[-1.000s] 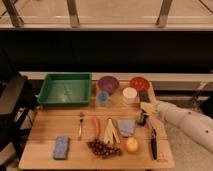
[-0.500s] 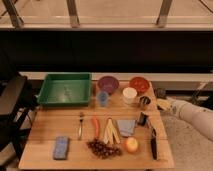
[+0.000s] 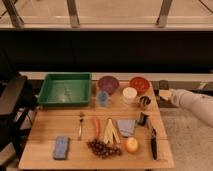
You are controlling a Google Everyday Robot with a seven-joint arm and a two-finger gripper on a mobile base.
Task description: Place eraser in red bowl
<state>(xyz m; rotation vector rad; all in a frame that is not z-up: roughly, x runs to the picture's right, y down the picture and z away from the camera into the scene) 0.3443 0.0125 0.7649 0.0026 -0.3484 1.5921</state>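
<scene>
Camera view: a wooden table (image 3: 50,125) holds a green tray (image 3: 65,90) at left, then a purple bowl (image 3: 108,83) and a red bowl (image 3: 139,84), with a white cup (image 3: 130,95) in front. The eraser (image 3: 145,101) is to the right of the cup, not in the red bowl. Farthest right, the gripper (image 3: 162,94) has drawn back past the table's right edge; whether it holds anything cannot be told. The task looks undone. Open room lies on the eraser's right.
</scene>
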